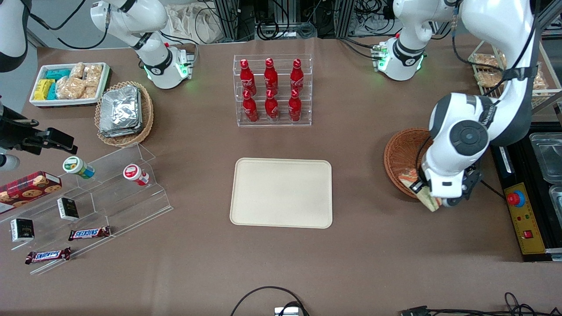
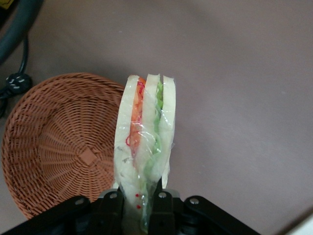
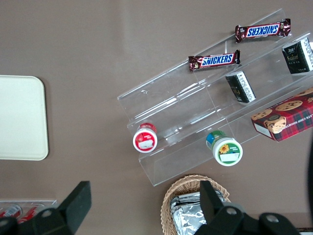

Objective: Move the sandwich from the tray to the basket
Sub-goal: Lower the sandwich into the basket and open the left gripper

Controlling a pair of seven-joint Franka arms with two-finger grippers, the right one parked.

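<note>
Left gripper (image 1: pixel 422 188) is near the brown basket (image 1: pixel 400 147), 2 fingers clamped on 1 wrapped sandwich (image 1: pixel 429 199). Sandwich overlaps basket rim in view, contact unclear. Cream tray (image 1: pixel 281 193) sits between the two arms.

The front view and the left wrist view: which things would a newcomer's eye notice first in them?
Probably first the plastic-wrapped sandwich of white bread with red and green filling, held in the black two-finger tool close to the round reddish-brown wicker basket. Next, perhaps, the bright red bottles in a clear plastic rack, farther from the front camera than the sandwich.
</note>
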